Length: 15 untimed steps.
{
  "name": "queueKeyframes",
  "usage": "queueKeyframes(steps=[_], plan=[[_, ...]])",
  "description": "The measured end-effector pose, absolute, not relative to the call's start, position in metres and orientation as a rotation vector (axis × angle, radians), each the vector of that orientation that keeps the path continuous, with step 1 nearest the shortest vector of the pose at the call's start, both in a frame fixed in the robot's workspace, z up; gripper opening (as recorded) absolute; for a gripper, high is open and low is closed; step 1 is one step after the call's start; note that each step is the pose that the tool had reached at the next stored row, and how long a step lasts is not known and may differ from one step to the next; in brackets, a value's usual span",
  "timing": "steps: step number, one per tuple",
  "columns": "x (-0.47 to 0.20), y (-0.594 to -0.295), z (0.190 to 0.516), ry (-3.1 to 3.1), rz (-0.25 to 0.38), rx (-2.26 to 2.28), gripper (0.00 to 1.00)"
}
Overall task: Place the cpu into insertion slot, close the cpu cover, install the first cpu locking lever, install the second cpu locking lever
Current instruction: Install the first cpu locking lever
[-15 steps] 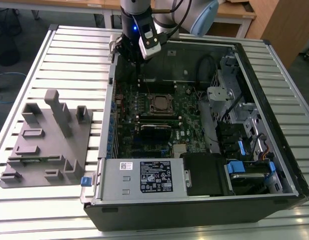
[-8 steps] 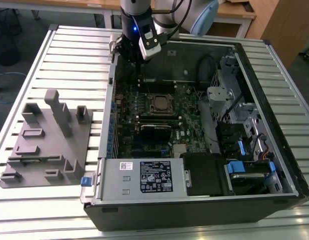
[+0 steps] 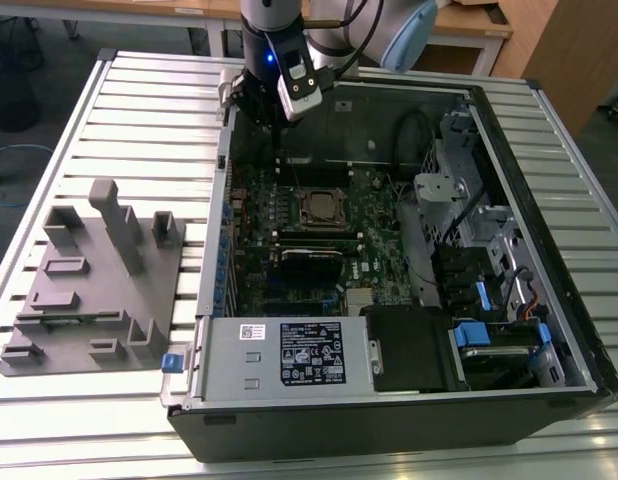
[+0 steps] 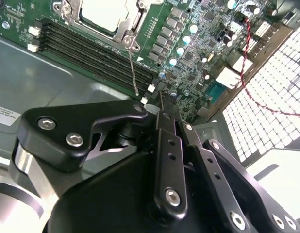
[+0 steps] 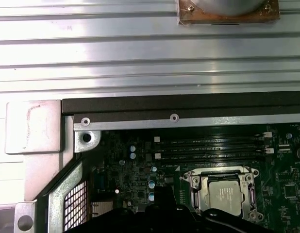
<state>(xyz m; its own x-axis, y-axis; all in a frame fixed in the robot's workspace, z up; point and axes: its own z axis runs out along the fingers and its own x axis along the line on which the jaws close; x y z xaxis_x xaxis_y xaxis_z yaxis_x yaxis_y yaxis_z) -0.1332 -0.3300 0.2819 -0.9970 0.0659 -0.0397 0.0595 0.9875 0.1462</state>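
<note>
The cpu (image 5: 226, 196) shows its silver-grey top in the insertion slot (image 3: 322, 208) on the green board. The cpu cover (image 5: 196, 187) lies flat around it as a metal frame, and the chip (image 4: 104, 12) shows through its window. A thin wire locking lever (image 4: 133, 68) runs from the socket's corner past the memory slots; whether it is latched cannot be told. My gripper (image 3: 277, 118) hangs above the case's back corner on the exterior view's left, well above the board and off to the side of the socket. Its fingers (image 4: 162, 104) look shut with nothing between them.
The open computer case (image 3: 549, 200) lies on a slatted metal table (image 3: 139, 100). A grey power supply (image 3: 289, 355) fills its near side, with drive bays and cables on the exterior view's right. A grey fixture block (image 3: 89, 280) stands on the table on that view's left.
</note>
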Motion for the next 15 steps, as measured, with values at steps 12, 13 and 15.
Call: queueKeyframes(steps=[12,13,15], plan=[[-0.1331,-0.3301,0.2814,3.085,0.27,0.099,0.1],[-0.1332,-0.3302,0.2807,3.085,0.27,0.099,0.1],[-0.1332,-0.3303,0.2795,3.084,0.271,0.098,0.1]])
